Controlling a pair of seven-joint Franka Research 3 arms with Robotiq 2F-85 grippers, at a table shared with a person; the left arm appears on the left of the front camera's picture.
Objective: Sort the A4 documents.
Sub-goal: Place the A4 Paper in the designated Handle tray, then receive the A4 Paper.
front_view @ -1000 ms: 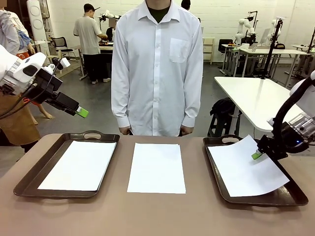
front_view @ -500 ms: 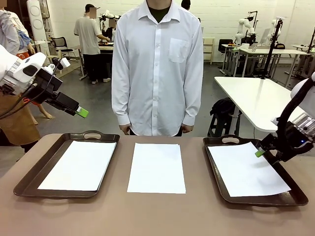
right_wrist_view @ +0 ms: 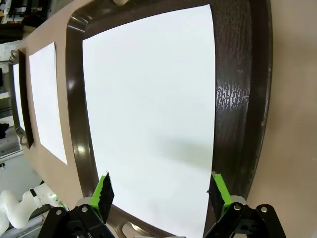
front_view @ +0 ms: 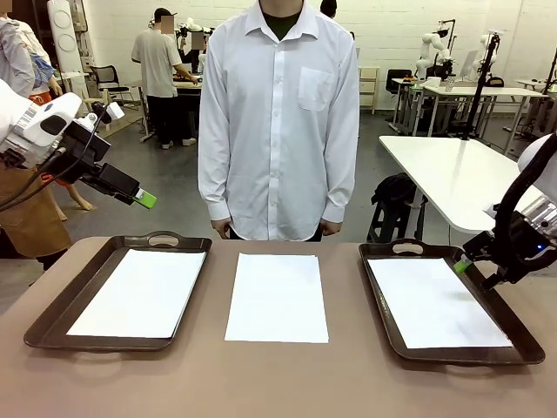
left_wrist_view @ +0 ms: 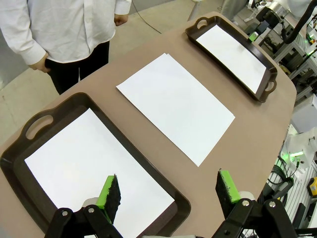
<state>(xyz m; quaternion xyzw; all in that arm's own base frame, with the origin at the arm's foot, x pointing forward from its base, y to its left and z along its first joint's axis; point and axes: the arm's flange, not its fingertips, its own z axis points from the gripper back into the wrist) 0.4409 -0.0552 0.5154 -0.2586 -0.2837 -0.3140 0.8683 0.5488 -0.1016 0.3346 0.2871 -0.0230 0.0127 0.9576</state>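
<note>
Seen from its wrist, the right tool (right_wrist_view: 161, 191) gapes wide and empty over the right sheet (right_wrist_view: 148, 99), which lies flat in the right tray (right_wrist_view: 242, 99); the front view places it at that tray's far right rim. The left tool (left_wrist_view: 168, 191), equally wide and empty, hangs at the front view's upper left, looking down on the left sheet (left_wrist_view: 84, 163) in the left tray (left_wrist_view: 29, 148). The middle sheet (front_view: 278, 296) lies on the bare surface (front_view: 278, 383)

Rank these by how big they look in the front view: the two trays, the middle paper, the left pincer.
1. The left tray and the right tray: they look alike, so a tie.
2. The middle paper, on the table between them.
3. The left pincer, open in the air, smallest.
</note>
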